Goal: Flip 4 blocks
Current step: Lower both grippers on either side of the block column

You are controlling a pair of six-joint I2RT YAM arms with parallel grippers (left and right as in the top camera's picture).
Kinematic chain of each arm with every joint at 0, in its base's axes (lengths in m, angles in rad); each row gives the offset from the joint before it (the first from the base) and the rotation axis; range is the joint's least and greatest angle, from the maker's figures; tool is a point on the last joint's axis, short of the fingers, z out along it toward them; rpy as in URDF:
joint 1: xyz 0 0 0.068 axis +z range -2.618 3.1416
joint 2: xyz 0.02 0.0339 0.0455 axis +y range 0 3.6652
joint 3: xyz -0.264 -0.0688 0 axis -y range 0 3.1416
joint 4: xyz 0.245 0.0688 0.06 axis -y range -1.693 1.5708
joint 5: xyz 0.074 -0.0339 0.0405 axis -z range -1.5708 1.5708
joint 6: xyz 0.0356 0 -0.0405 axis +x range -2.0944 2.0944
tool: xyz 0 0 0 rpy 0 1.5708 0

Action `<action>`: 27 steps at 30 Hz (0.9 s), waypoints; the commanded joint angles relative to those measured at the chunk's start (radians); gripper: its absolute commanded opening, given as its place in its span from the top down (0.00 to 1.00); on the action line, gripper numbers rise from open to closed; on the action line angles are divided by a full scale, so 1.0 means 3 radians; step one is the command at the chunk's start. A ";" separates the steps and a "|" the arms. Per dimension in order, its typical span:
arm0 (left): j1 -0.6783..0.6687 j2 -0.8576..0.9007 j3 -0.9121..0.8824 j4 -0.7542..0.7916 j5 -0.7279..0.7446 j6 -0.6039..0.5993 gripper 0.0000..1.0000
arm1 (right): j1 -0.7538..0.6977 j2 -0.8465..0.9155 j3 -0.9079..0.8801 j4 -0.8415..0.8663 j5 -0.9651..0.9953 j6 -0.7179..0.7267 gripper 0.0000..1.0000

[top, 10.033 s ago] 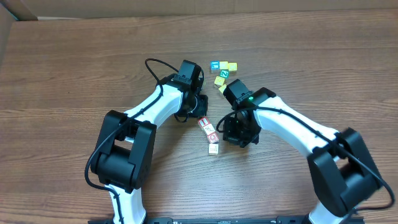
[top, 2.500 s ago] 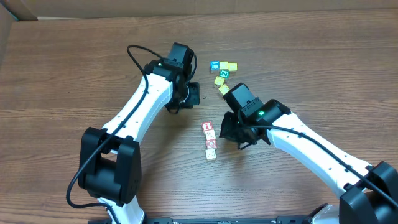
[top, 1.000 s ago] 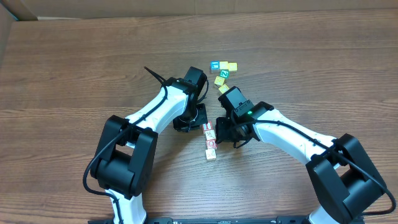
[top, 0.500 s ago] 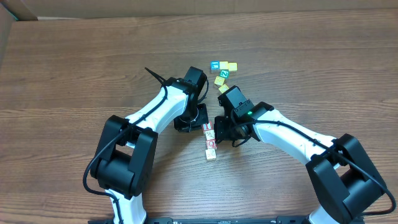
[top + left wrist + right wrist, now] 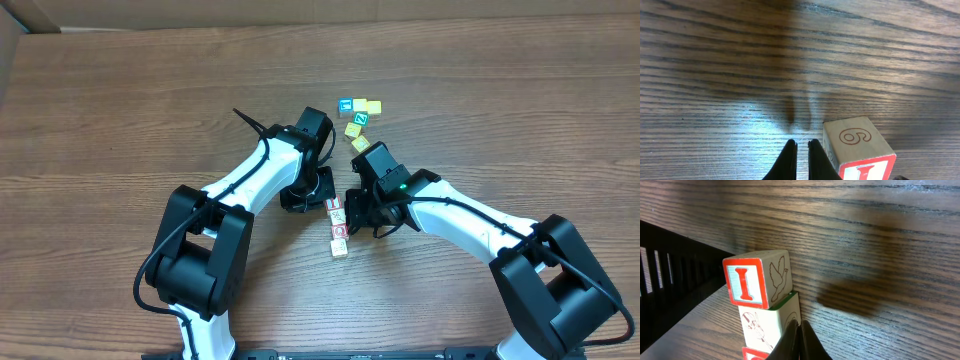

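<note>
At the table's centre, left to right: the left gripper (image 5: 801, 146), jaws pinched together and empty, has its tips low over the wood just beside the end block (image 5: 856, 145), which shows a red "I" on top and a curly line drawing on a side. The blocks (image 5: 338, 226) lie in a short row between the two arms. The right gripper (image 5: 799, 328), likewise closed on nothing, points at the edge of the second block (image 5: 771, 322). Judged step: lining the blocks up in a straight row. Next, both grippers stay still.
</note>
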 commanded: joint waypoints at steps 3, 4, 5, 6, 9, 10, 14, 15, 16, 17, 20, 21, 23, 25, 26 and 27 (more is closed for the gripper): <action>-0.0023 0.0037 -0.0034 0.0005 0.0038 -0.0066 0.96 | -0.0003 0.0010 -0.0037 0.0033 0.0017 -0.0032 0.96; -0.0023 0.0037 -0.0034 0.0005 0.0038 -0.0066 0.96 | -0.0003 0.0010 -0.0037 0.0036 0.0017 -0.0032 0.96; -0.0023 0.0037 -0.0034 0.0005 0.0038 -0.0066 0.96 | -0.0003 0.0010 -0.0037 0.0037 0.0015 -0.0032 0.96; -0.0023 0.0037 -0.0034 0.0005 0.0038 -0.0066 0.96 | -0.0003 0.0010 -0.0037 0.0037 0.0013 -0.0032 0.96; -0.0023 0.0037 -0.0034 0.0005 0.0038 -0.0066 0.96 | -0.0003 0.0010 -0.0037 0.0038 0.0005 -0.0032 0.96; -0.0023 0.0037 -0.0034 0.0005 0.0037 -0.0066 0.96 | -0.0003 0.0010 -0.0037 0.0038 0.0005 -0.0032 0.96; -0.0023 0.0037 -0.0034 0.0005 0.0024 -0.0066 0.96 | -0.0003 0.0010 -0.0037 0.0038 -0.0020 -0.0032 0.96; -0.0023 0.0037 -0.0034 0.0006 0.0024 -0.0066 0.96 | -0.0003 0.0010 -0.0037 0.0038 -0.0020 -0.0032 0.96; -0.0023 0.0037 -0.0034 0.0010 0.0024 -0.0066 0.96 | -0.0003 0.0010 -0.0037 0.0038 -0.0020 -0.0033 0.96; -0.0023 0.0037 -0.0034 0.0011 0.0024 -0.0066 0.96 | -0.0003 0.0010 -0.0037 0.0039 -0.0020 -0.0034 0.96; -0.0023 0.0037 -0.0034 0.0013 0.0014 -0.0066 0.96 | -0.0003 0.0010 -0.0037 0.0041 -0.0020 -0.0038 0.96; -0.0023 0.0037 -0.0034 0.0013 0.0013 -0.0066 0.96 | -0.0003 0.0010 -0.0037 0.0041 -0.0020 -0.0046 0.96; -0.0023 0.0037 -0.0034 0.0013 0.0013 -0.0066 0.96 | -0.0001 0.0010 -0.0037 0.0041 -0.0020 -0.0045 0.96; -0.0023 0.0037 -0.0034 0.0014 0.0013 -0.0066 0.96 | 0.0001 0.0010 -0.0037 0.0043 -0.0020 -0.0046 0.96; -0.0023 0.0037 -0.0034 0.0015 0.0013 -0.0066 0.96 | 0.0001 0.0010 -0.0037 0.0045 -0.0022 -0.0046 0.96; -0.0023 0.0037 -0.0034 0.0015 0.0013 -0.0066 0.96 | 0.0001 0.0010 -0.0037 0.0050 -0.0022 -0.0046 0.96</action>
